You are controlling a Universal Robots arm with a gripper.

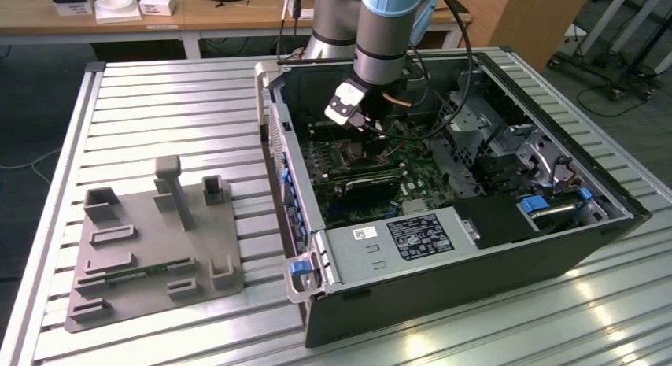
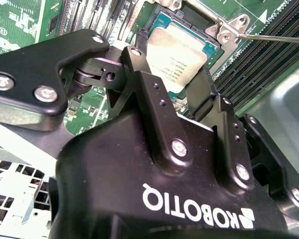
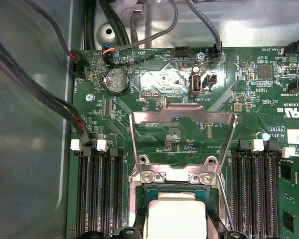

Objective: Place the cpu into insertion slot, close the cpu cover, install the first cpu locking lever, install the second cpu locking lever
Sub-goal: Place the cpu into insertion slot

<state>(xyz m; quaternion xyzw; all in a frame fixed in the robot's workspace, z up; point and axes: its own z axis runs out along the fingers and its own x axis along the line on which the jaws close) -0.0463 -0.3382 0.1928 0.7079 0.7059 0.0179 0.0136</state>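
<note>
The cpu [image 2: 182,50], a flat square chip with a pale silver top, lies level in the insertion slot [image 2: 159,22] on the green board. My gripper [image 2: 172,69] hangs right over it, its black fingers [image 2: 137,59] set against two opposite edges of the chip. In the first wrist view the cpu [image 3: 175,216] sits in the socket, and the cpu cover [image 3: 184,118] stands swung up from its hinge, its square window open over the board. A thin metal locking lever [image 2: 274,37] runs beside the socket. In the exterior view my gripper [image 1: 367,130] reaches down into the open computer case [image 1: 452,264].
Long black memory slots [image 3: 97,194] flank the socket on both sides. Black cables [image 3: 40,99] run along the case wall. The case lies on a slatted metal table [image 1: 168,114], and a grey fixture plate [image 1: 147,240] sits at the exterior view's left.
</note>
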